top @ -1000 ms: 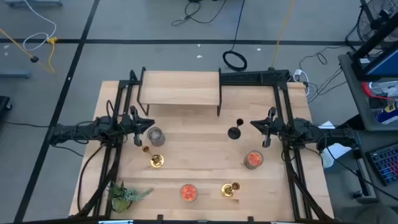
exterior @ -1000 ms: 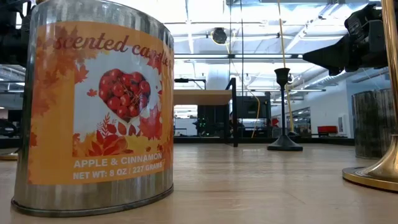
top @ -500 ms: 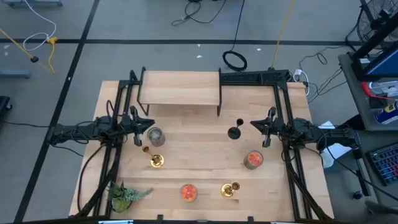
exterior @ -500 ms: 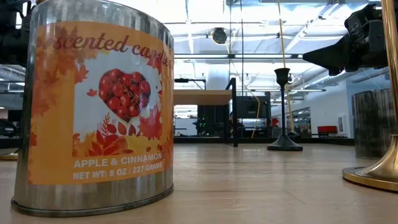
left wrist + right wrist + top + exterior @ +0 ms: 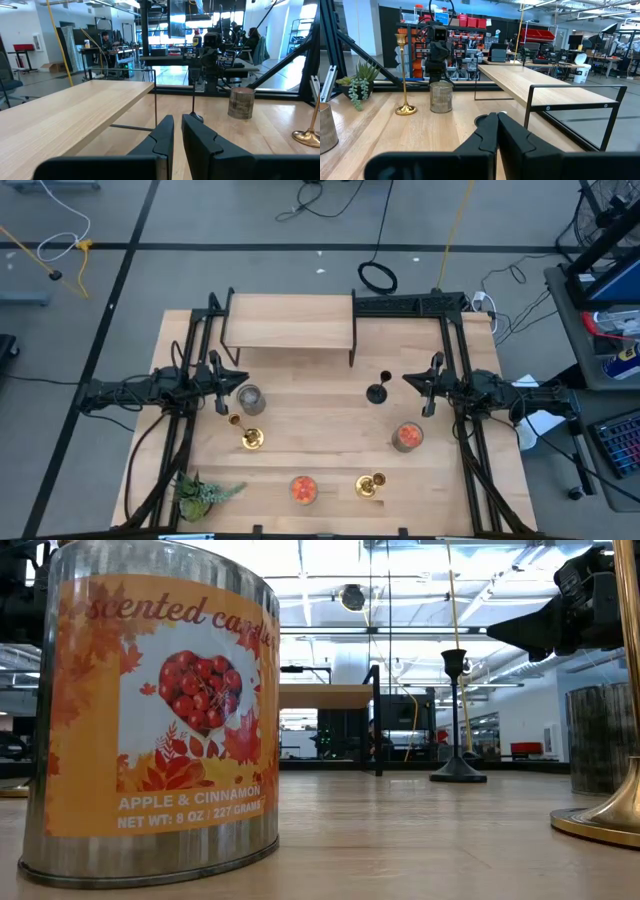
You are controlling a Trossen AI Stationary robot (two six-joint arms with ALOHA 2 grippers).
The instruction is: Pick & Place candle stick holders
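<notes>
A short black candlestick (image 5: 377,391) stands on its round base right of the table's centre; it also shows in the low view (image 5: 457,720). One gold candlestick (image 5: 250,436) stands at the left and shows in the right wrist view (image 5: 404,75). The other gold candlestick (image 5: 370,484) stands near the front edge. My left gripper (image 5: 228,375) hovers shut and empty at the table's left, just left of a grey can (image 5: 250,398). My right gripper (image 5: 422,383) hovers shut and empty right of the black candlestick. Both grippers touch nothing.
A raised wooden shelf (image 5: 290,322) on a black frame stands at the far side. Two orange-topped candle cans stand at the right (image 5: 407,437) and near the front edge (image 5: 303,489). A small green plant (image 5: 200,492) sits at the front left corner.
</notes>
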